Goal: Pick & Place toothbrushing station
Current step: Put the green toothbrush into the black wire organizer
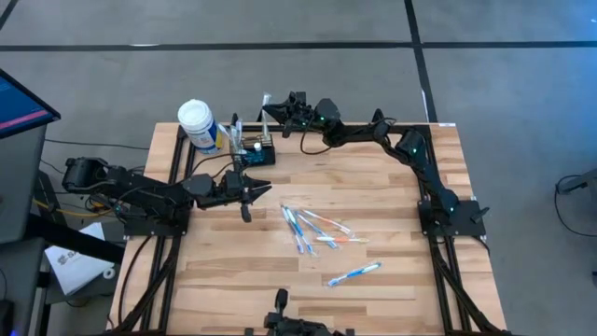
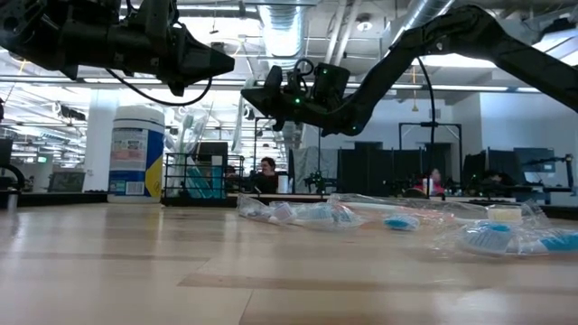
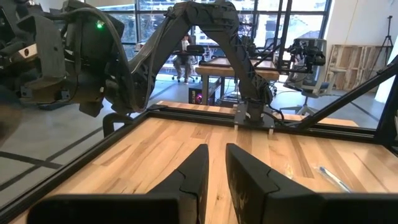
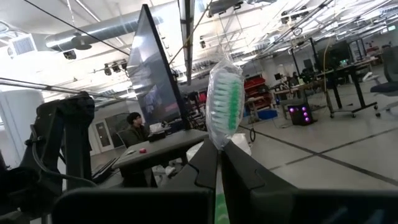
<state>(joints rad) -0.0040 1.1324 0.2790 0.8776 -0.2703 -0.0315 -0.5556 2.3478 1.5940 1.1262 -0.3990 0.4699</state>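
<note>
1. Your right gripper is clenched on a wrapped toothbrush, and in the right wrist view only the stem sits between the jaws while the green-bristled head stands well clear above them. With so little held, the brush could pivot or slip out if you swing the arm sharply.

2. In the high view that right gripper hangs at the table's far edge, just beside the toothbrushing station. The black mesh caddy already has brushes standing in it, so a tilted toothbrush could catch on the wire rim or on those handles rather than drop in.

3. The caddy looks light. Press down off-centre and you may push it along the table or tip it toward the white-capped bottle standing just beside it.

4. Your left gripper waits just in front of the caddy with its jaws nearly together and nothing between them. Both arms are near each other here, so a wide move by either risks a knock.

5. Several wrapped toothbrushes lie loose mid-table, one more farther toward the near edge. Their crinkled film may snag a finger or let the brush slide out during later picks.
</note>
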